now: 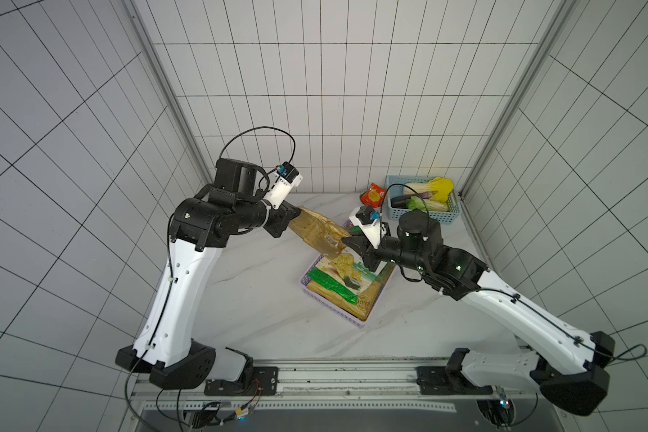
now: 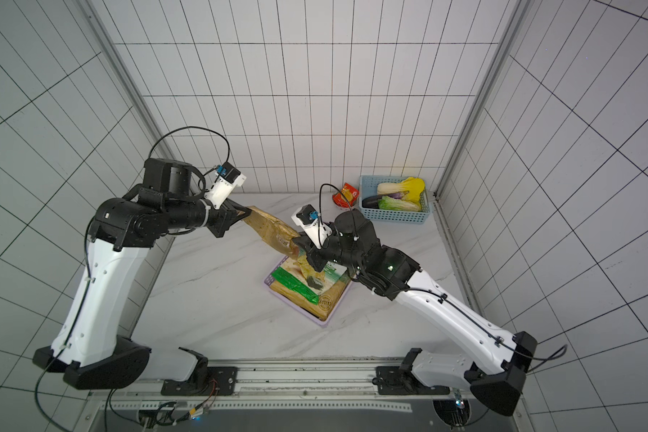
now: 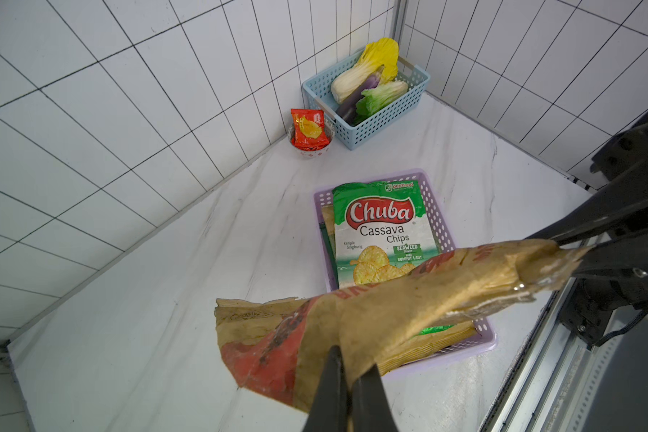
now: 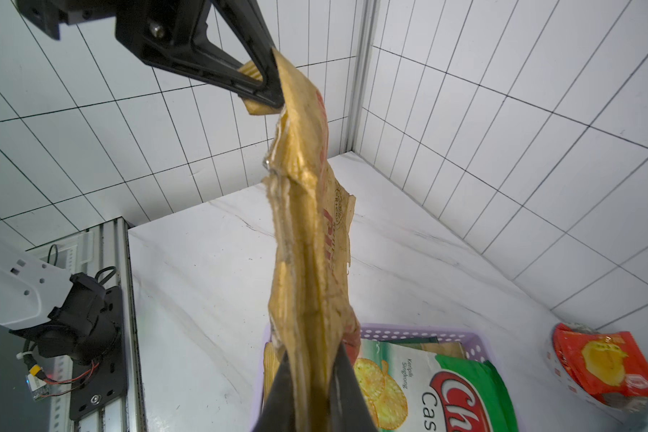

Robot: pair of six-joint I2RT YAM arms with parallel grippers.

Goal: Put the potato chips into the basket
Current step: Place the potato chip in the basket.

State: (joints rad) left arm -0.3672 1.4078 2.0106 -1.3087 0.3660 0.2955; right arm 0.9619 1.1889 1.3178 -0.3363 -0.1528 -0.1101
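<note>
In a top view the left gripper [image 1: 297, 216] and right gripper [image 1: 348, 242] each pinch an end of a tan chips bag [image 1: 317, 233], stretched between them, one end over the lilac basket [image 1: 363, 322] on the worktop [image 1: 262, 299]. Left wrist view: jaws narrow on the bag's edge; a cassava chips bag [image 3: 378, 232] lies in the basket. Right wrist view: jaws closed on the tan bag, which seems clear of the basket.

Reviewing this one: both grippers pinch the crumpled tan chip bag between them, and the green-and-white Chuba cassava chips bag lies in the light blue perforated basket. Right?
Not quite. The green-and-white Chuba cassava bag lies in the lilac perforated plastic basket, as the left wrist view shows; the light blue basket holds vegetables. The left gripper and right gripper do pinch the crumpled tan chip bag.
</note>
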